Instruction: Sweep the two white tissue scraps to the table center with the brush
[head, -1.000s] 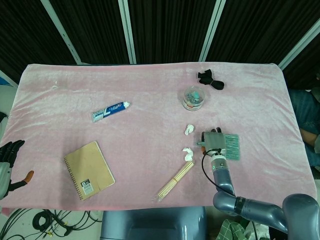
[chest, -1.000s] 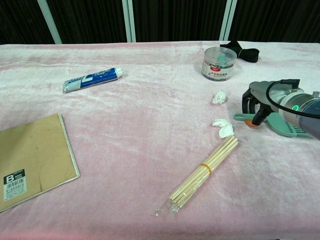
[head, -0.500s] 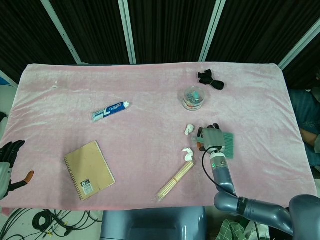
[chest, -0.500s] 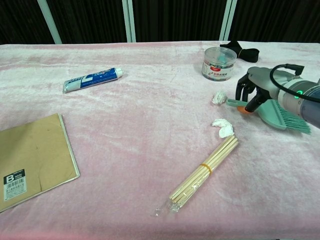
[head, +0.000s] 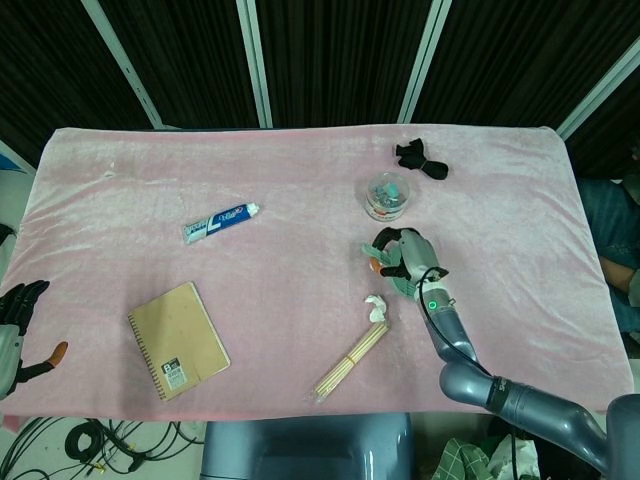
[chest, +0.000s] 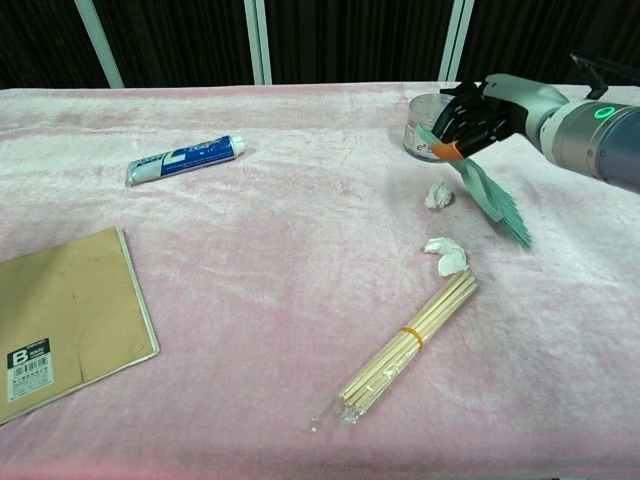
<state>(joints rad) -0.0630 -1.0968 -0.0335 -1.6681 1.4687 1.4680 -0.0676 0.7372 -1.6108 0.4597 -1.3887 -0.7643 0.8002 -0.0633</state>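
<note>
Two white tissue scraps lie right of the table's middle: the upper scrap (chest: 438, 194) and the lower scrap (head: 376, 308) (chest: 447, 255), which touches the end of a stick bundle. My right hand (head: 398, 254) (chest: 478, 115) grips the handle of a teal brush (chest: 492, 196) and is raised above the cloth, just behind the upper scrap. The brush slants down to the right, its bristle end hanging clear of both scraps. The head view hides the upper scrap under this hand. My left hand (head: 14, 322) hangs open off the table's near left edge.
A clear jar (head: 387, 195) (chest: 432, 127) stands right behind my right hand. The rubber-banded stick bundle (head: 352, 360) (chest: 405, 340), a tan notebook (head: 178, 340) (chest: 65, 320), a toothpaste tube (head: 221, 221) (chest: 185, 160) and a black item (head: 420, 157) lie on the pink cloth.
My right hand has lifted the brush off the cloth and carried it left and away from me, from right of the scraps to just behind the upper one. The scraps have not moved.
</note>
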